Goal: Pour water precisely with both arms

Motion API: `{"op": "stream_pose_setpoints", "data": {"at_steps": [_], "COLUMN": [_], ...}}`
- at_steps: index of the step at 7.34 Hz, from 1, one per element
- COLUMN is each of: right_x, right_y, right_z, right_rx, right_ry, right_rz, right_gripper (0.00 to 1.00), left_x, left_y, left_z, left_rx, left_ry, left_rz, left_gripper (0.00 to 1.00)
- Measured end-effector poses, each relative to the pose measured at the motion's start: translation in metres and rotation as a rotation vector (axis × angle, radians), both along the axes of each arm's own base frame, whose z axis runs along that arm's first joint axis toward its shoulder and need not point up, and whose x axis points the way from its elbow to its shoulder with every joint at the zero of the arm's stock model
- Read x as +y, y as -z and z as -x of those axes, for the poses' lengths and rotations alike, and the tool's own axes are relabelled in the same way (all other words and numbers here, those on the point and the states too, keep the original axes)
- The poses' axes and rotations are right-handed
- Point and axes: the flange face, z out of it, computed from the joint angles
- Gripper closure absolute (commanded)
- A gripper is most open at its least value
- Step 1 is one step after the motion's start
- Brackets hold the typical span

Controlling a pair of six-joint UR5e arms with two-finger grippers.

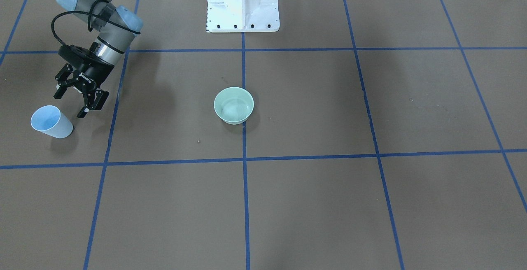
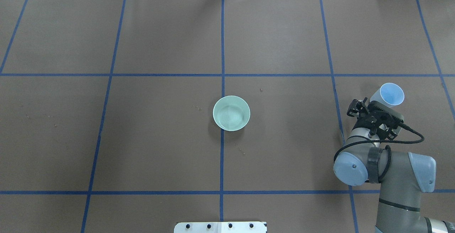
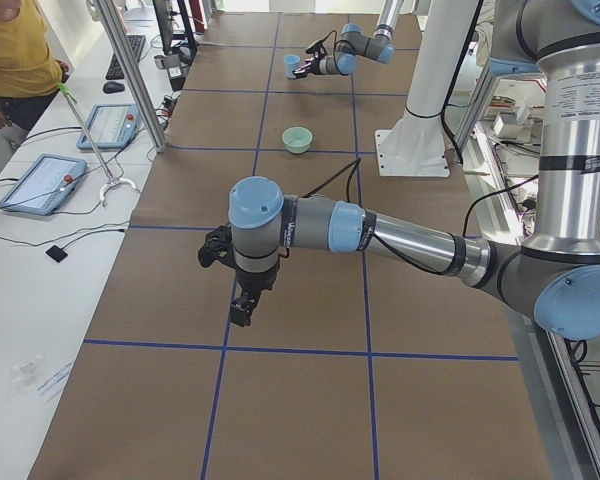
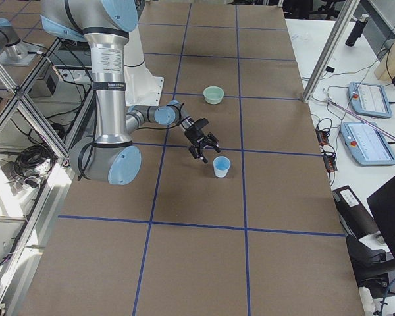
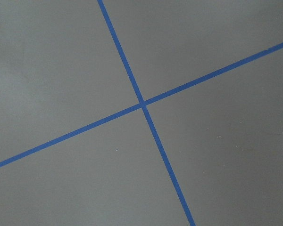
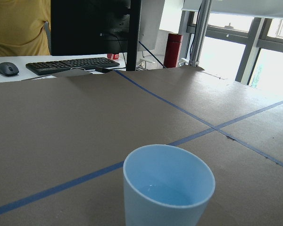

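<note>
— Right gripper [image 1: 68, 105] hangs with its fingers spread, just beside the pale blue cup [image 1: 51, 122] and not touching it; nothing is pinched.

— Which step is that?

— Reaching for the cup, I judge; it stands upright on the table [image 1: 313, 204], well apart from the green bowl [image 1: 234, 105] at the centre; no pour is under way.

— And the left gripper [image 3: 242, 305]?

— It shows only in the side view, over the table far from both vessels; whether it is spread or pressed together I cannot tell; its wrist camera sees only a tape cross [image 5: 142, 103].

— What does the next move call for?

— Bringing the fingers either side of the cup wall and closing gently; the wall looks thin and could buckle or tip; then a level carry to the bowl.

— Contents?

— Some water [image 6: 153, 192] seems to lie shallow in the bottom of the cup, a faint edge in the right wrist view; the bowl shows a glint inside that may be water too, though I cannot be sure.
</note>
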Motion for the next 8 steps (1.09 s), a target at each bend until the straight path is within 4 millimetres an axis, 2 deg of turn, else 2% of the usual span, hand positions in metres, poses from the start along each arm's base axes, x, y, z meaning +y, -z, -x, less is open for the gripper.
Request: {"op": "stream_pose_setpoints", "data": {"at_steps": [4,6,8], "right_x": [-0.012,-0.024,-0.038], "right_y": [-0.027,-0.033,-0.035], "right_z": [-0.006,-0.014,-0.012], "right_rx": [0.054,0.065,0.069], "right_ry": [-0.03,-0.057,-0.08], "right_rz": [0.02,0.026,0.028], "right_gripper": [0.01,0.0,0.0], "left_x": [0.0,0.0,0.0], "left_y": [0.001,0.002,0.002], "left_z": [0.0,0.0,0.001], "left_rx": [0.0,-0.001,-0.001], "left_ry": [0.0,0.0,0.0], "left_rz": [-0.002,-0.005,-0.006], "left_gripper": [0.0,0.0,0.0]}}
